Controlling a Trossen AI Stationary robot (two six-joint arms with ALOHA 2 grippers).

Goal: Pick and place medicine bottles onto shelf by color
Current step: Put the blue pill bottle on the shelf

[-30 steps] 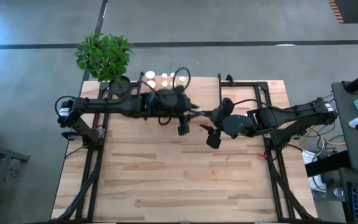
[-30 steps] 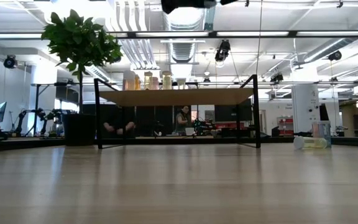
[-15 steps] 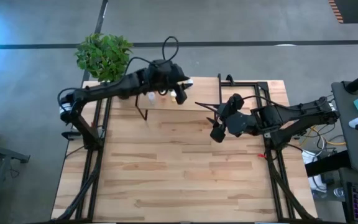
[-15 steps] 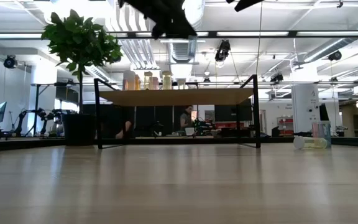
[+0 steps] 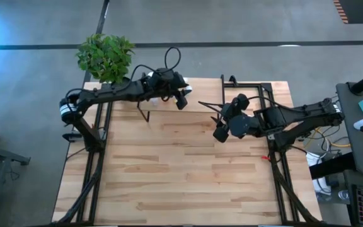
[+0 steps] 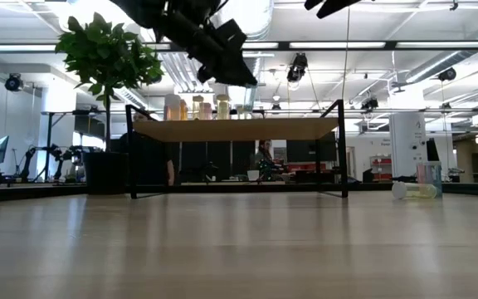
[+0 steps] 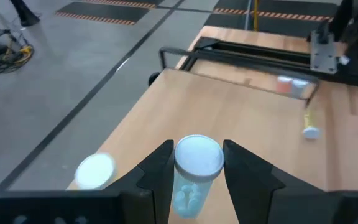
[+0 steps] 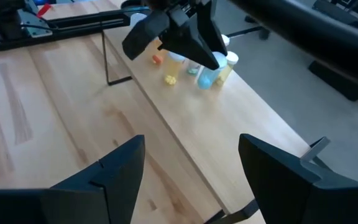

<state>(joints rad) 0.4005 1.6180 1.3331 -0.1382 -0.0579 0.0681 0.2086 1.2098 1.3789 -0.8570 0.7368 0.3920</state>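
Observation:
My left gripper [image 5: 181, 98] hangs over the light-wood shelf [image 5: 203, 94] at the table's far side, shut on a blue-green bottle with a white cap [image 7: 197, 157]. The bottle also shows in the right wrist view [image 8: 207, 77], under the left gripper and beside several orange and yellow bottles [image 8: 171, 73] that stand upright on the shelf board. In the low view my left gripper [image 6: 218, 54] is above the shelf [image 6: 235, 129]. My right gripper [image 5: 219, 131] is open and empty above the table's middle, on the near side of the shelf. My left gripper pinches the blue-green bottle between its two fingers at the cap end [image 7: 178, 163], one finger on each side. The fingers come from above, slanting down. The bottle stands upright below them; whether its base touches the shelf board, I cannot tell.
A potted plant [image 5: 104, 55] stands at the table's far left corner, next to the shelf. A white cap [image 7: 95, 171] stands on the shelf close to my left gripper. Loose bottles lie on the table to the right of the shelf [image 7: 310, 124] [image 6: 413, 190].
My left gripper has gone from the table's middle toward the far edge, to above the shelf, and then down toward the shelf top with the bottle. My right gripper has shifted a little toward the far edge and stays open.

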